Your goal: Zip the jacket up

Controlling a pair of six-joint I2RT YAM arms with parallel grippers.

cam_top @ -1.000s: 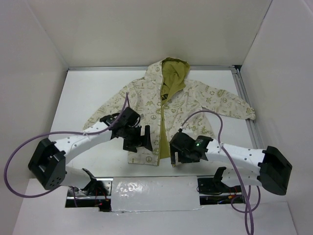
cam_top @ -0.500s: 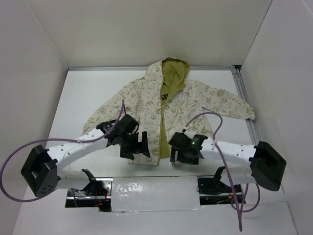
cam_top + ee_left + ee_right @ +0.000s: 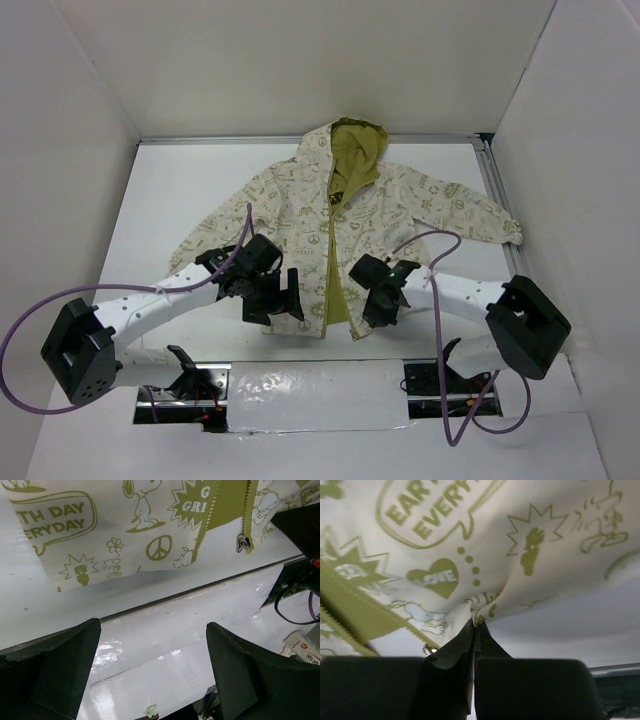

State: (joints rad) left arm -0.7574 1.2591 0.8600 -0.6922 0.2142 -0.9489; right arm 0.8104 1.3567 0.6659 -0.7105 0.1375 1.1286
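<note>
The cream jacket (image 3: 290, 200) with olive-green prints lies flat on the white table, front open, hood at the far end. My right gripper (image 3: 372, 310) sits at the near hem of the right front panel. In the right wrist view it (image 3: 474, 622) is shut on a pinched fold of that hem, with the olive zipper tape (image 3: 350, 605) to its left. My left gripper (image 3: 288, 300) hovers over the near hem of the left panel. Its fingers (image 3: 50, 670) are wide apart with only bare table between them. The zipper slider (image 3: 243, 542) hangs at the hem's end.
A metal rail (image 3: 500, 200) borders the table on the right. A taped glossy strip (image 3: 320, 390) lies along the near edge between the arm bases. White walls enclose three sides. Purple cables (image 3: 440, 250) loop off both arms.
The right gripper has gone from open to shut on the right panel's hem, and its wrist has turned and shifted slightly away. The left arm moved nearer a second ago, then held still.
</note>
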